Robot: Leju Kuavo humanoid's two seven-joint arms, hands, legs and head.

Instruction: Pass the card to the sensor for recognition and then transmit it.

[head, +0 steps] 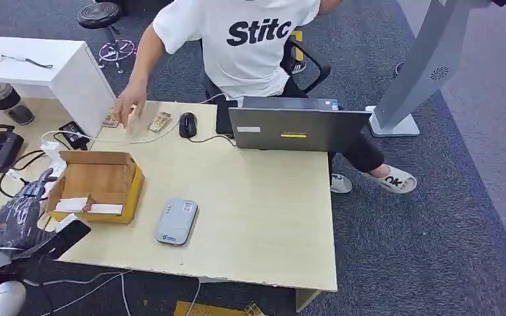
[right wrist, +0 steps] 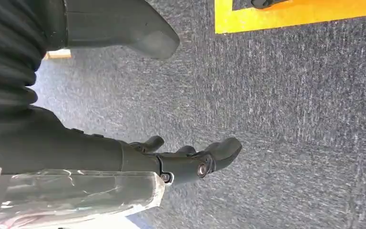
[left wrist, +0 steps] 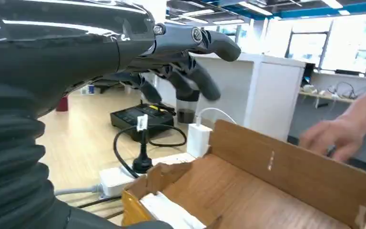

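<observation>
Left hand (head: 21, 209) is raised at the near left of the table (head: 270, 217), just beside the open cardboard box (head: 99, 181); in the left wrist view its fingers (left wrist: 190, 76) are spread, loosely curled, and nothing is held. Right hand (right wrist: 190, 160) hangs over grey carpet with fingers parted and nothing grasped. Cards (head: 92, 207) are seen as white pieces lying in the near end of the box; no card has been lifted yet. The sensor (head: 177, 221), judged to be the grey flat reader, lies on the table just beside the box, apart from it. A person's hand (head: 130, 105) is reaching over the far side of the table, near small items beside a mouse (head: 187, 124). Risks judged: the box wall could be struck or the light box pushed as the fingers enter; several cards could be pinched together; cables (head: 20, 168) lying by the left hand might be snagged; the person's reach could be crossed.
</observation>
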